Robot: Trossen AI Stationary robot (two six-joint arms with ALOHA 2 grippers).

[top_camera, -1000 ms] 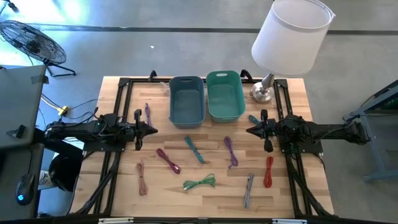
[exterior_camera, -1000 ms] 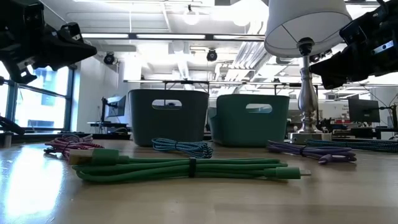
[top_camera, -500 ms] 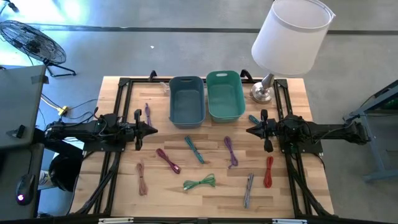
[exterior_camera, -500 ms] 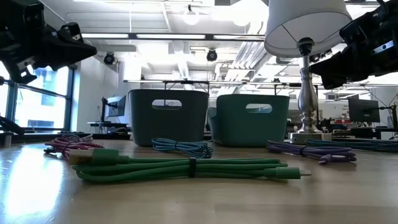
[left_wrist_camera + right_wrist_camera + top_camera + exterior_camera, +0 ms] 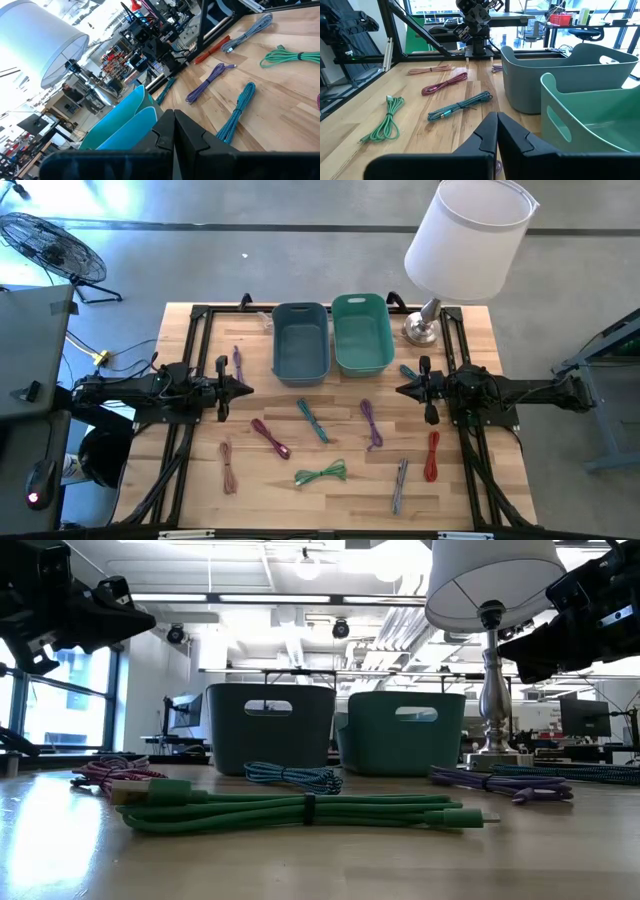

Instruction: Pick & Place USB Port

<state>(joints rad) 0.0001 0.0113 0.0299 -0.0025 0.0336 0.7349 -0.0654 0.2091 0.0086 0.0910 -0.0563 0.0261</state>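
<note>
- Nothing has moved since the earlier frames; both arms stay parked above the table.
- Left gripper (image 5: pixel 247 388): jaws pressed together, empty.
- Right gripper (image 5: pixel 400 389): jaws pressed together, empty.
- Bins, two, smooth plastic: blue-grey bin (image 5: pixel 300 340), green bin (image 5: pixel 362 333), beyond and between the jaws.
- USB cables, bundled, nine counted on wooden table (image 5: pixel 480 330): teal braided cable (image 5: pixel 313 421) and green cable (image 5: pixel 321 473) lie between the grippers.
- Lamp (image 5: pixel 466 242), one, white shade.

Open board between closed left gripper (image 5: pixel 244 389) and closed right gripper (image 5: pixel 402 390), dotted with cables. Blue-grey bin (image 5: pixel 300 342), green bin (image 5: pixel 362 334) block far side; lamp (image 5: pixel 465 242) overhangs right corner.
</note>
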